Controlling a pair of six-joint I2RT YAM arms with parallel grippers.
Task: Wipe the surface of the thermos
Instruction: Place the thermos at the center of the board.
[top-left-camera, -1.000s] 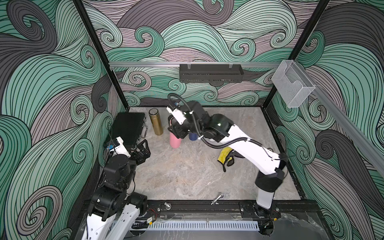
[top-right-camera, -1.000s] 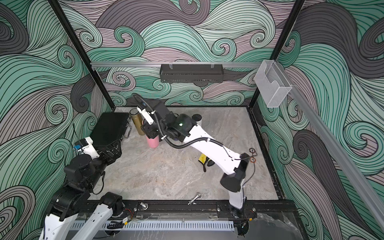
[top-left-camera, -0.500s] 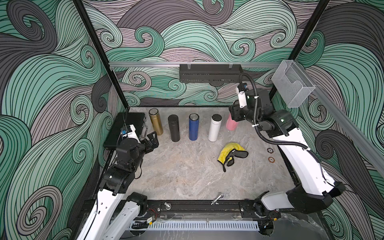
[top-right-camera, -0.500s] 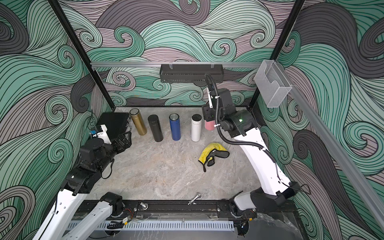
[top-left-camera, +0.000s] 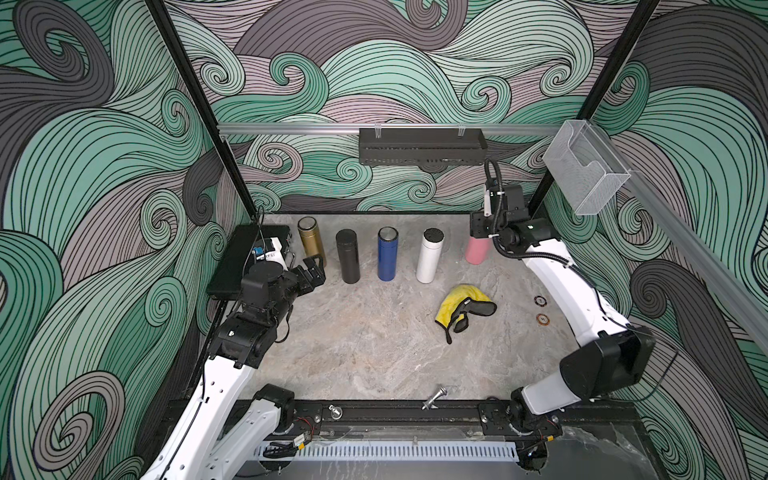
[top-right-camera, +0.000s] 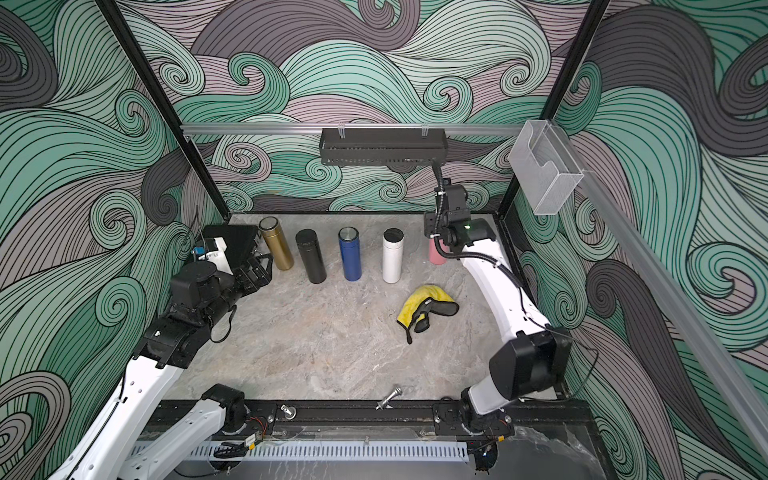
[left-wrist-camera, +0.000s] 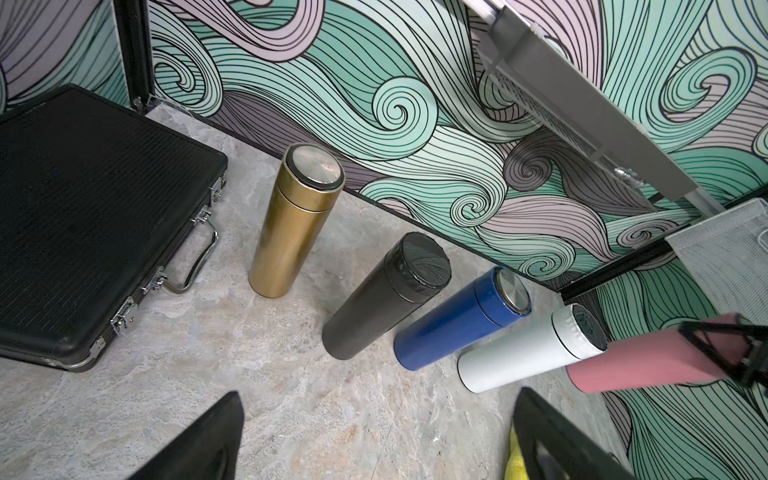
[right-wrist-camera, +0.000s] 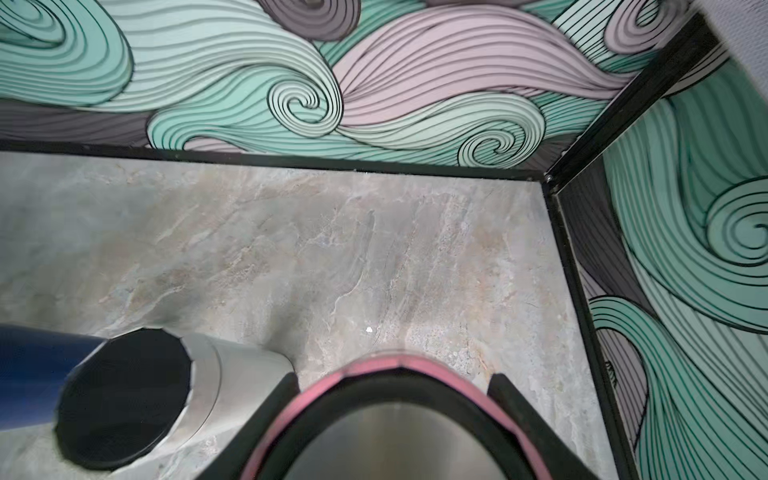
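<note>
In both top views the pink thermos (top-left-camera: 477, 252) (top-right-camera: 435, 255) is held up at 1 o'clock above the table (top-left-camera: 374, 365), with the right gripper (top-left-camera: 478, 235) clamped on its top.
Left wrist view: the left gripper (left-wrist-camera: 382, 440) has its jaws apart and holds nothing.
Right wrist view: the fingers (right-wrist-camera: 286, 390) flank the pink rim.

I work in a lab test cell: wave-printed panels (top-left-camera: 374, 62) wall in my desk (top-left-camera: 353, 353), and my arms (top-left-camera: 220, 390) bolt to a rail (top-left-camera: 374, 417) at the frame's bottom.

Bright, even light — soft shadows (right-wrist foreground blurred).
</note>
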